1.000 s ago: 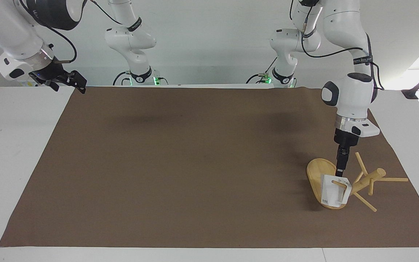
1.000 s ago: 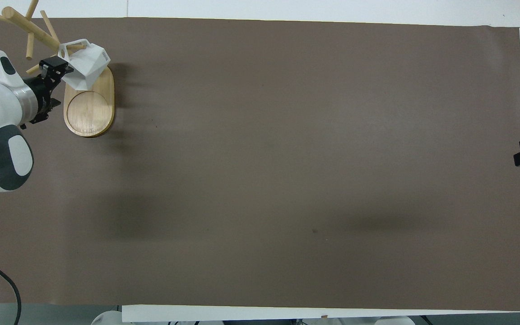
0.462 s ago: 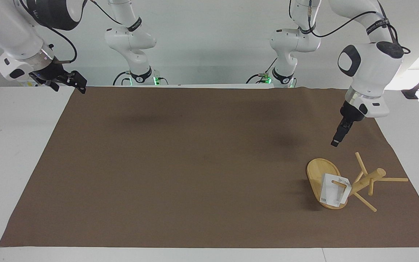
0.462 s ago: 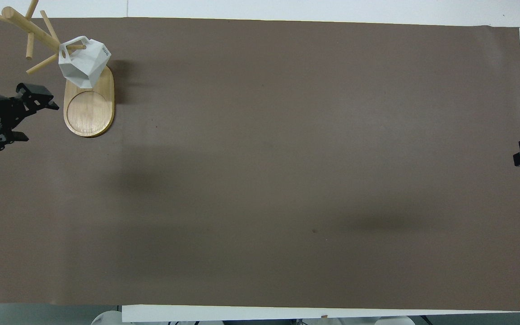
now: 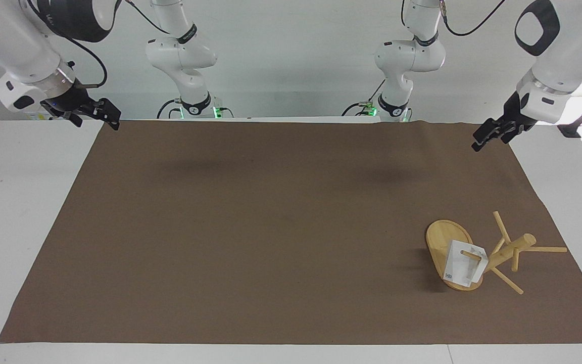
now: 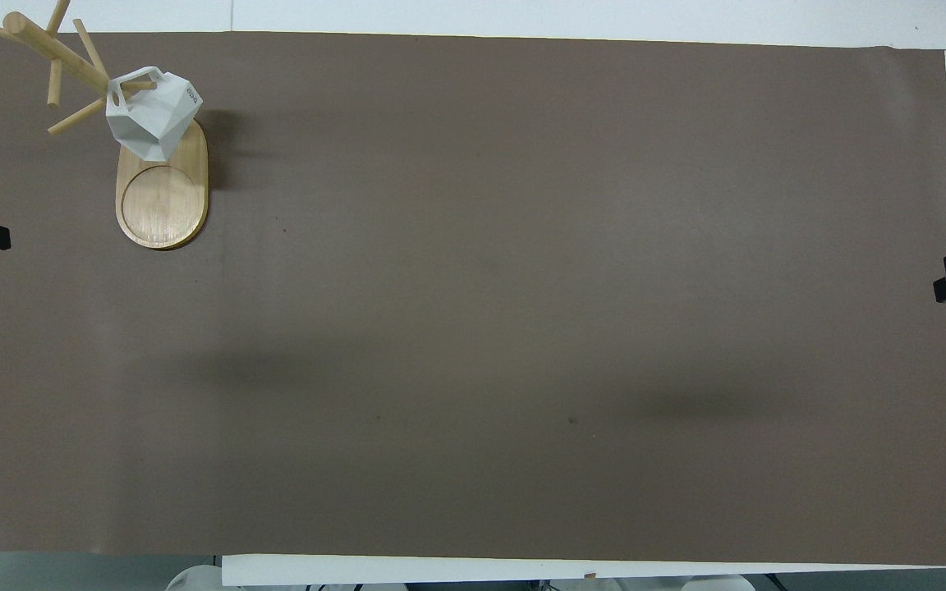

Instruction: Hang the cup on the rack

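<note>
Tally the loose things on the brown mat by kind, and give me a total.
Small white faceted plastic cup: 1, hung by its handle on a peg.
Light bamboo mug rack with an oval base: 1, at the left arm's end of the mat.
Total: 2.

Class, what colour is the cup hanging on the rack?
White; the cup on the bamboo rack shows best in the overhead view.
</note>
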You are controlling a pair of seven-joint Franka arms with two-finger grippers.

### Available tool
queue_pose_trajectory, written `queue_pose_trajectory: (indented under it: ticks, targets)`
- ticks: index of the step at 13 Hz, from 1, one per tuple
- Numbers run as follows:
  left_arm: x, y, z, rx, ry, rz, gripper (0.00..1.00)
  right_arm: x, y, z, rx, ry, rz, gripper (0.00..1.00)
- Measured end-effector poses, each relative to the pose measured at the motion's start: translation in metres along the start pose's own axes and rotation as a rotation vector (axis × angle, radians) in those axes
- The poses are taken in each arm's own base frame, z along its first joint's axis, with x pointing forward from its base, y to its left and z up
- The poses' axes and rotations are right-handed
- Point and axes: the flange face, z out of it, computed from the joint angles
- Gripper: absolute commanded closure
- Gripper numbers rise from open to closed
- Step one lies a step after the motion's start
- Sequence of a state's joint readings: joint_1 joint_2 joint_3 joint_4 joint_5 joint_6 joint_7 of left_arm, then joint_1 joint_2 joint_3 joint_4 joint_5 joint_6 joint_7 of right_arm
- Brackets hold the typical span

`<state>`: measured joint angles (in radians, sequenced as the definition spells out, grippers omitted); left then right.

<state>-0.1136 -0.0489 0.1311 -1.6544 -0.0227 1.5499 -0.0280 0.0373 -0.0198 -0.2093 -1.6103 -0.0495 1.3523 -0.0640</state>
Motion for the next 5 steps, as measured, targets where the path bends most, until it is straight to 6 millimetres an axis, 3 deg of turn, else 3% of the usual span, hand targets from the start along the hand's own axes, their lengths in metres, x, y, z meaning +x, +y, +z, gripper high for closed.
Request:
queue_pose_trajectory:
  ticks: [5]
  targets:
    - [0.023,0.005,-0.001,0.01,-0.002,0.071,0.0,0.0,0.0,0.0,0.0,0.0,0.0,0.0]
